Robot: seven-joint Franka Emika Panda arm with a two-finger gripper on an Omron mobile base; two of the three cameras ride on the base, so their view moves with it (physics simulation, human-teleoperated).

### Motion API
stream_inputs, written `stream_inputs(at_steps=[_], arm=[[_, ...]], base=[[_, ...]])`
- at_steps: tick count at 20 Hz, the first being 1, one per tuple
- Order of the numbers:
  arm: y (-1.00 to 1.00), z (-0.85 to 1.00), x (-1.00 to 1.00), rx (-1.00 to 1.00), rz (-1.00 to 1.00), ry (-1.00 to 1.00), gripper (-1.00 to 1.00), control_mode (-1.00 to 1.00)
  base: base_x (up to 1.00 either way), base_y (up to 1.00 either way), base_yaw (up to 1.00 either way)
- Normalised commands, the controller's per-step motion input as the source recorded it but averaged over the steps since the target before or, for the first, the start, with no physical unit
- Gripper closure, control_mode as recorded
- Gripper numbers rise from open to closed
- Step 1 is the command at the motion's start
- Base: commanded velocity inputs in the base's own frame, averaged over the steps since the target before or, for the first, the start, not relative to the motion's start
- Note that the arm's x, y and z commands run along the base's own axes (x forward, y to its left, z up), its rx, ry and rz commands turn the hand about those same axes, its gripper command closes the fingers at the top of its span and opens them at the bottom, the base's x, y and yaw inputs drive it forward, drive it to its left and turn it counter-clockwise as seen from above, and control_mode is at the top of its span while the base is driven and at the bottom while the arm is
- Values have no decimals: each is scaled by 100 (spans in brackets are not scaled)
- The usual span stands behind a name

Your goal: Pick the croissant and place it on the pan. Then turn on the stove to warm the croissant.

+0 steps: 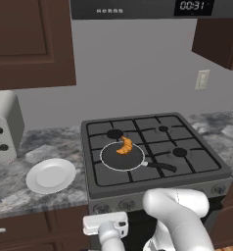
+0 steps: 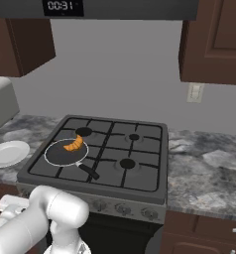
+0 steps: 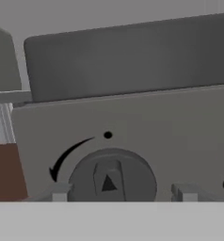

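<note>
Golden-orange against black, the croissant (image 1: 124,145) lies in the pan (image 1: 113,159) near its far rim, and the pan sits on the front left burner of the stove (image 1: 197,164), its handle pointing toward the front right. Low in front of the stove's panel, the robot's pincer (image 3: 121,194) faces a round knob (image 3: 112,175) at close range; its two fingertips (image 3: 59,193) stand apart, open, on either side of the knob, though whether they touch it cannot be told. A curved arrow and a dot are printed above the knob. On the grey marbled counter (image 1: 50,144) left of the stove rest a white plate (image 1: 51,175) and a white toaster (image 1: 5,126).
</note>
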Motion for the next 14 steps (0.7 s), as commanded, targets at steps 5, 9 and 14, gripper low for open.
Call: stream_inputs(at_steps=[5, 9, 14], arm=[[42, -4, 4, -14, 1, -8, 100, -100], [3, -4, 0, -7, 0, -7, 100, -100], [0, -7, 0, -5, 1, -8, 100, -100]], base=[[0, 0, 0], [0, 0, 0], [0, 0, 0]])
